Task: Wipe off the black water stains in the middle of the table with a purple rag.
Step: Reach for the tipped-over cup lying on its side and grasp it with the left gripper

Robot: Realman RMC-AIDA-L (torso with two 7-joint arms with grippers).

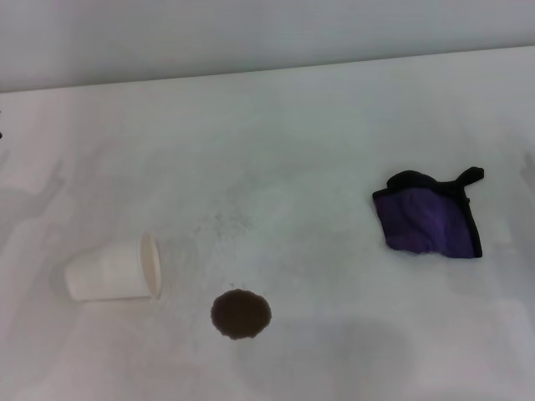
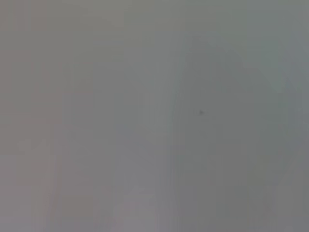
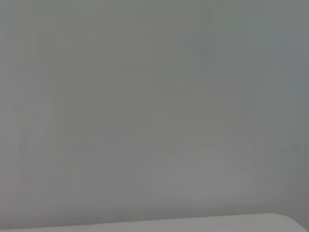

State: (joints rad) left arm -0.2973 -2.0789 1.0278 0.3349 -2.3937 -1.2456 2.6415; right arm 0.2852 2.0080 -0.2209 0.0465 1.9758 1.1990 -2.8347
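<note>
Soft, even light; blurred grey wrist views.

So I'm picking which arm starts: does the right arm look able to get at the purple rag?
Probably yes. The purple rag lies alone on the robot's right side of the table, nothing on or around it. Neither gripper is in view, so reach itself is unconfirmed.

On the table (image 1: 276, 134): stain (image 1: 241, 314) front centre, tipped cup (image 1: 114, 270) to its left, rag (image 1: 431, 219) well apart, right.
</note>
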